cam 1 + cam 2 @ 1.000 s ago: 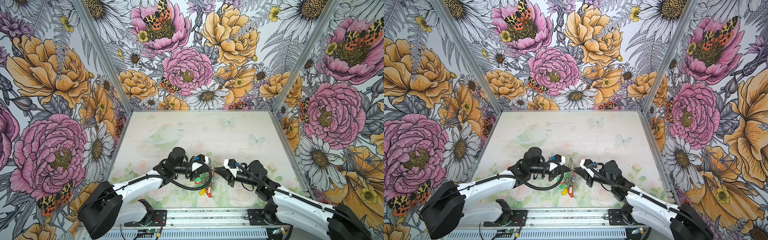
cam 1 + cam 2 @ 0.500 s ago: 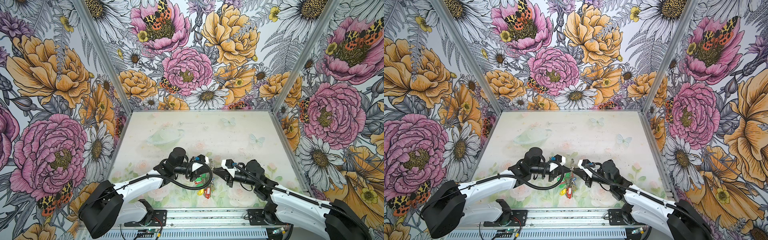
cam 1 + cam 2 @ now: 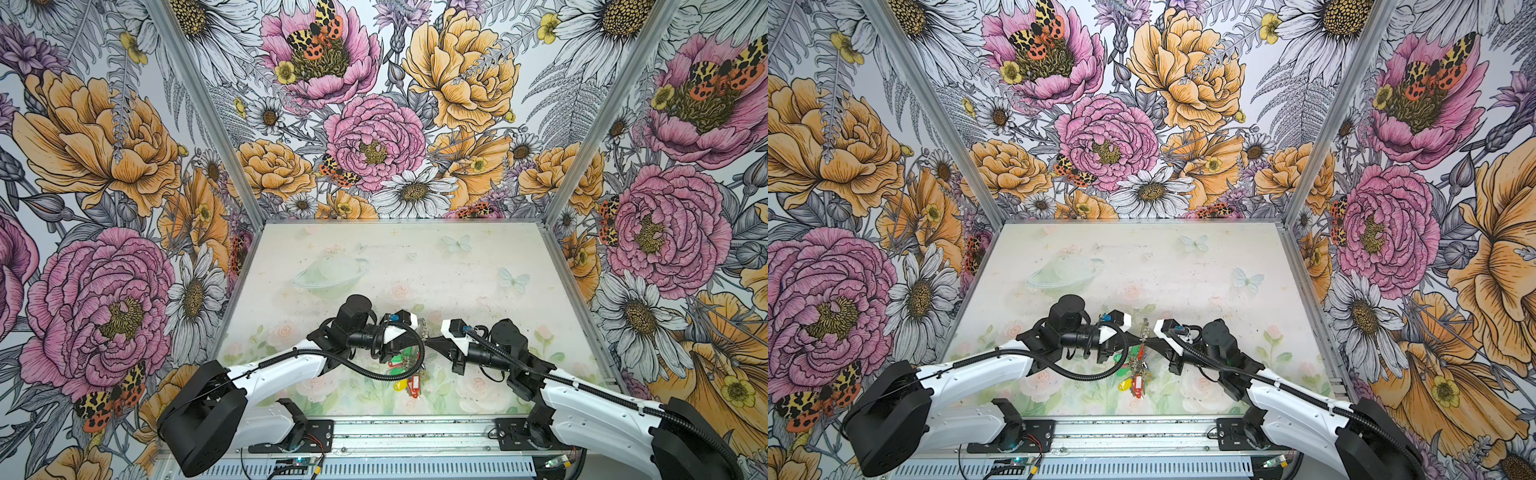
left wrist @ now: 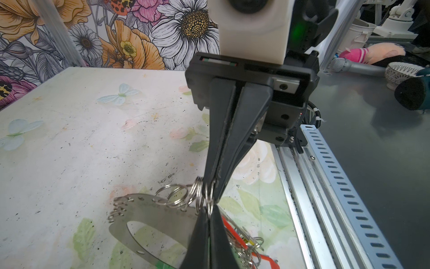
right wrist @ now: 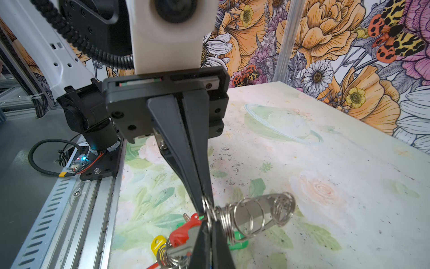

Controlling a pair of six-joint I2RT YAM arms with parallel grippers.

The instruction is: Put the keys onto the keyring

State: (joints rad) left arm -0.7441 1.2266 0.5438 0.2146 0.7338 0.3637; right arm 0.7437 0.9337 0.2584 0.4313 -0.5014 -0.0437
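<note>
The keyring (image 3: 422, 329) (image 3: 1145, 328) hangs on edge above the table's front middle, a grey plate (image 4: 151, 215) (image 5: 256, 209) edged with silver split rings. My left gripper (image 3: 420, 344) (image 3: 1137, 341) (image 4: 208, 209) (image 5: 204, 200) is shut on its rim, coming from the left. From the right, my right gripper (image 3: 430, 345) (image 3: 1145, 343) (image 5: 208, 221) (image 4: 213, 186) is shut on a split ring at the same spot, tip to tip with the left. The keys' red tag (image 5: 183, 230) (image 3: 413, 381) (image 3: 1137, 384) hangs in the bunch below, against my right finger.
Yellow (image 5: 158, 242) (image 3: 399, 385) and green (image 5: 237, 240) tags hang in the same bunch just over the table (image 3: 415, 270). The metal front rail (image 3: 415, 432) runs close below the grippers. Flowered walls close in the left, right and back.
My right gripper has slid left up to the keyring and its jaws have closed on a split ring. The left gripper and the keyring have stayed put.
</note>
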